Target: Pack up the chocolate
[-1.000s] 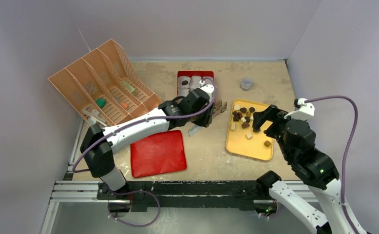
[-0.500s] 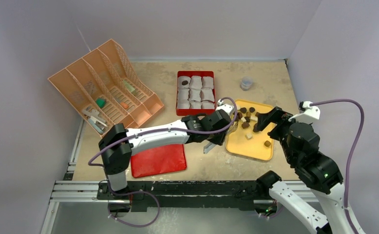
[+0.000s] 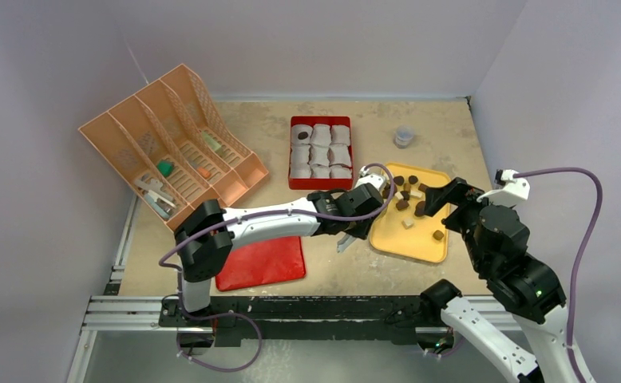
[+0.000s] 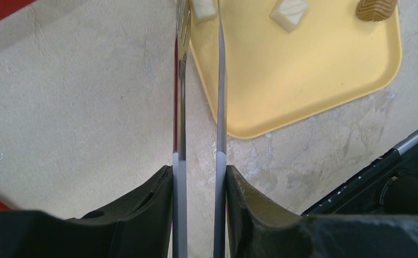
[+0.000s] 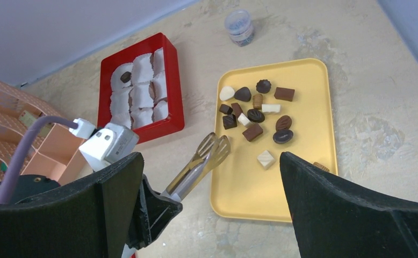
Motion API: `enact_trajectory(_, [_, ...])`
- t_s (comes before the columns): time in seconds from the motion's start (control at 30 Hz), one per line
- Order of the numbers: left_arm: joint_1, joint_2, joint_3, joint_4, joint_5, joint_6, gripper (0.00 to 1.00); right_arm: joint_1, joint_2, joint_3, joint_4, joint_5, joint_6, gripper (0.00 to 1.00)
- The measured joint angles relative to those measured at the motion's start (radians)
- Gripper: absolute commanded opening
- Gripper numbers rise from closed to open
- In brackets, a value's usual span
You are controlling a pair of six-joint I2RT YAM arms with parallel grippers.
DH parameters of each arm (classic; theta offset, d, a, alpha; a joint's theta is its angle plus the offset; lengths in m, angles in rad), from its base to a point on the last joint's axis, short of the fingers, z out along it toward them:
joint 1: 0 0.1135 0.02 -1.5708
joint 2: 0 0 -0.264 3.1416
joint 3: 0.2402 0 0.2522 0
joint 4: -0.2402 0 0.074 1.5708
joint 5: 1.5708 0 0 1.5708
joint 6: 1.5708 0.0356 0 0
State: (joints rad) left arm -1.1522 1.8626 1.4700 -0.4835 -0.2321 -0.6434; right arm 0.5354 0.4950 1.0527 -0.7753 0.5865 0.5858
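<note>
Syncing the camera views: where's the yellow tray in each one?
Top external: yellow tray, right of centre.
Left wrist: upper right, with the tongs over its edge.
Right wrist: centre right.
Shared landmark: the white cube chocolate lying on it.

Our count, kind by kind.
We find seventeen chocolates, nine paper cups, one yellow tray, one red box, one jar, one tongs.

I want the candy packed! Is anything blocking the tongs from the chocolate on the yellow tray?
Nothing visible does. The left tool holds the tongs, whose tips sit at the left edge of the yellow tray; only bare tray lies between them and the chocolate.
</note>
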Motion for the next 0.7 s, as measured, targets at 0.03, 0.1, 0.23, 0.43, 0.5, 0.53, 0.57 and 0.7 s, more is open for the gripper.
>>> enact_trajectory(0.03, [0.0,0.006,0.001,0.002,0.0,0.0,0.36,0.0,0.0,0.0,0.0,0.0,0.0,0.99])
enact_trajectory(0.1, [0.0,0.021,0.002,0.005,0.001,0.0,0.36,0.0,0.0,0.0,0.0,0.0,0.0,0.99])
enact_trajectory(0.23, [0.0,0.043,0.005,0.011,0.001,0.0,0.37,0.0,0.0,0.0,0.001,0.0,0.0,0.99])
enact_trajectory(0.43, [0.0,0.054,0.006,0.028,0.0,0.001,0.32,0.0,-0.001,0.0,0.001,0.0,0.0,0.99])
enact_trajectory(0.5, [0.0,0.055,0.006,0.029,-0.002,0.001,0.29,0.0,-0.002,0.0,0.001,0.0,0.0,0.99])
enact_trajectory(0.53, [0.0,0.055,0.006,0.03,-0.003,0.001,0.28,0.0,-0.005,-0.001,0.001,0.0,0.0,0.99])
enact_trajectory(0.57, [0.0,0.055,0.006,0.032,-0.004,0.002,0.27,0.0,-0.006,-0.001,0.001,0.0,0.001,0.99])
enact_trajectory(0.7, [0.0,0.055,0.006,0.032,-0.008,0.002,0.25,0.0,-0.011,-0.006,0.002,-0.001,0.001,0.99])
